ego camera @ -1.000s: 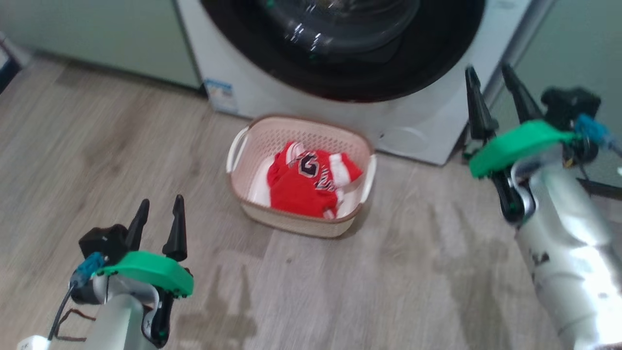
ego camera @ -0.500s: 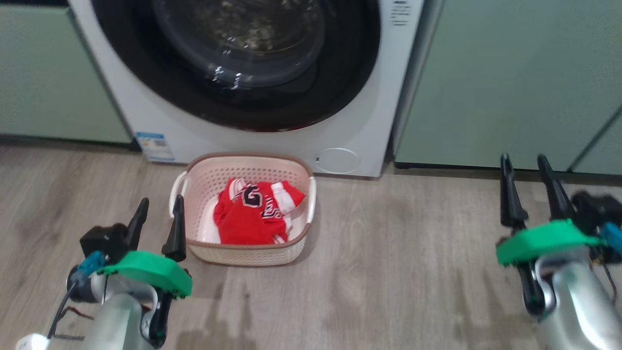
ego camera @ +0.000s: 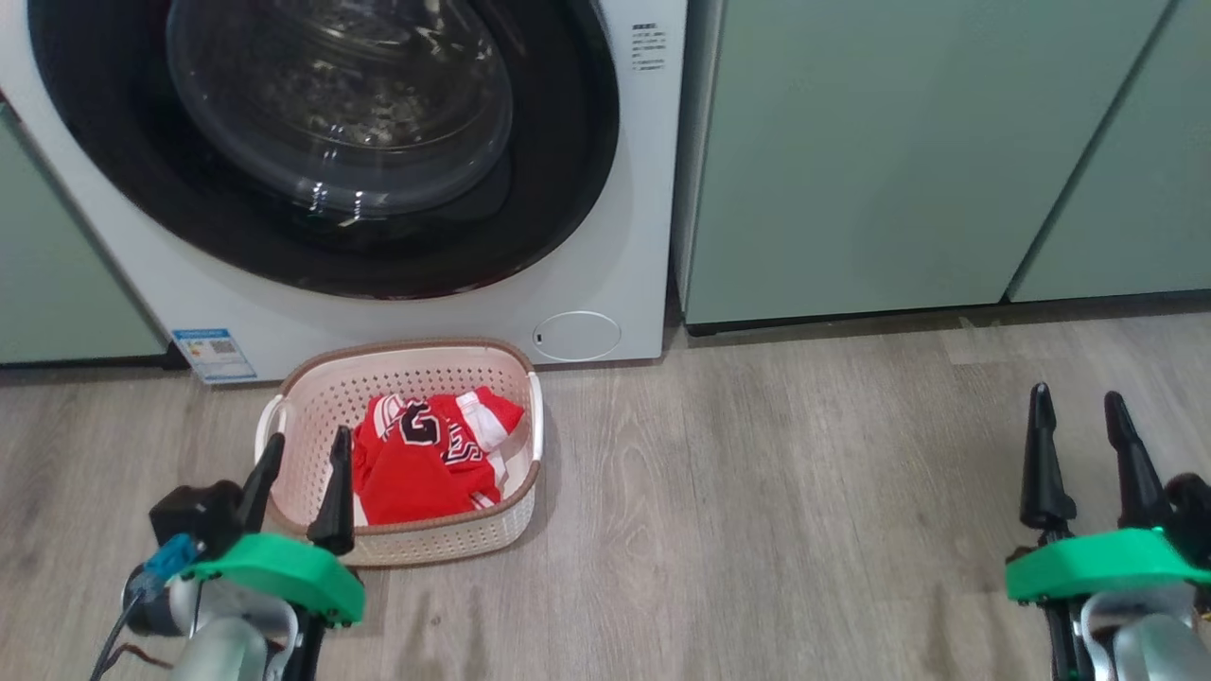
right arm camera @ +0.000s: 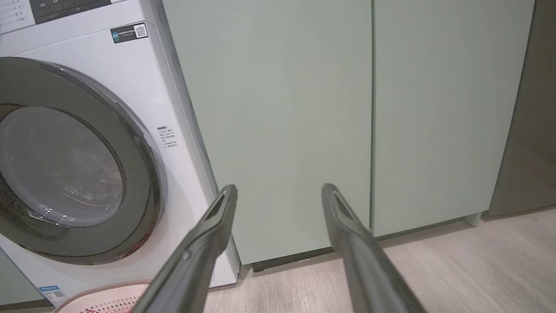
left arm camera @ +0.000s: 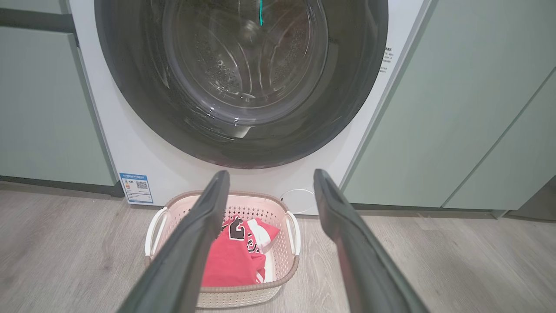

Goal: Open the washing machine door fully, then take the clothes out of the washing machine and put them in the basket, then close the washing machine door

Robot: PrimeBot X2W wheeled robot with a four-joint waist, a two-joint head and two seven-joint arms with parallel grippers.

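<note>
The white washing machine (ego camera: 624, 236) stands ahead, its round black-rimmed door (ego camera: 568, 161) lying flat against its front. On the floor before it sits the cream basket (ego camera: 445, 539) with red clothes (ego camera: 426, 463) bearing white stripes and lettering inside. My left gripper (ego camera: 307, 437) is open and empty, just in front of the basket's near left corner. Far to the right, my right gripper (ego camera: 1077, 393) hangs open and empty over bare floor. In the left wrist view the open gripper (left arm camera: 271, 173) frames the basket (left arm camera: 295, 256), the clothes (left arm camera: 230, 261) and the door (left arm camera: 347, 108). The right wrist view looks past the open gripper (right arm camera: 280, 187) at the machine (right arm camera: 143, 87).
Pale-green cabinets (ego camera: 899, 142) stand right of the machine, another (ego camera: 57, 284) to its left. Grey wood floor (ego camera: 757, 520) stretches between basket and right gripper. A dark panel (right arm camera: 530, 130) borders the cabinets at the far right.
The head camera has swung, so the machine and basket now sit further left and the cabinets show. My right arm now shows at the lower right. Both grippers stay open.
</note>
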